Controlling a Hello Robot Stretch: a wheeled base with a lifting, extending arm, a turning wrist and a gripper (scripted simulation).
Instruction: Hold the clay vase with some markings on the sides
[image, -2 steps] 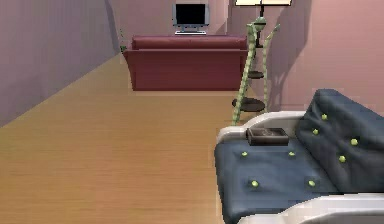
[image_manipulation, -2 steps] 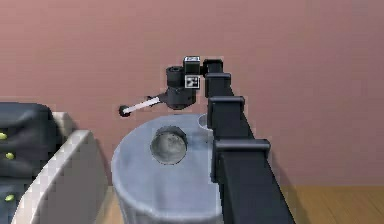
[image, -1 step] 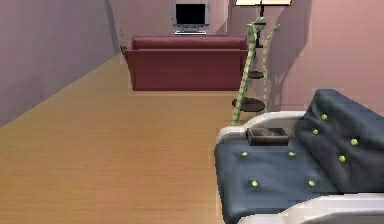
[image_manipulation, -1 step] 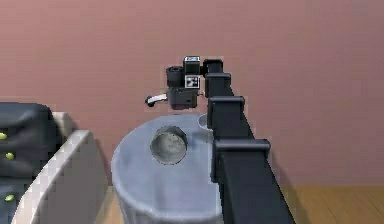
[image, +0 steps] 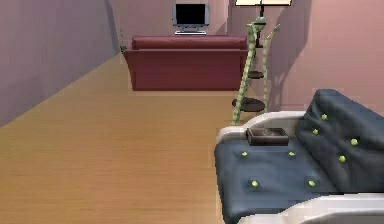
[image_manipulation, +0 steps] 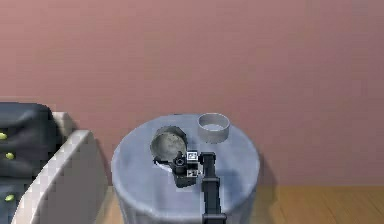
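**Work station.** A round grey-blue table (image_manipulation: 240, 165) stands against a pink wall (image_manipulation: 250, 60), just beside a dark blue armchair (image_manipulation: 30, 150). The arm (image_manipulation: 212, 198) reaches over the tabletop from the arm side view's bottom edge. This placement is judged to be deliberate, as it brings the robot side-on to the table.

**Task item.** A rounded grey-brown vessel (image_manipulation: 166, 144) sits on the table, left of centre. By shape and colour it is judged to be the clay vase. No markings can be made out on it.

**Gripper.** The gripper (image_manipulation: 180, 166) lies at the vessel's near side. Whether it touches the vessel cannot be told. The state of the jaws cannot be told, nor whether anything is held, since the vessel rests on the tabletop directly behind the fingers.

**Containers.** A short grey cylinder (image_manipulation: 213, 126) with no lid stands near the table's far edge, apart from the vessel. Nothing rises above its rim. The vessel's mouth shows a mottled grey-brown inside and nothing can be seen in it.

**Surroundings.** In the forward view a small dark box (image: 268, 134) lies on the armchair's seat, and a red sofa (image: 185, 62) stands across the wooden floor.

**Assessment.** The grasp is judged not yet confirmed, because the vessel has not been lifted.
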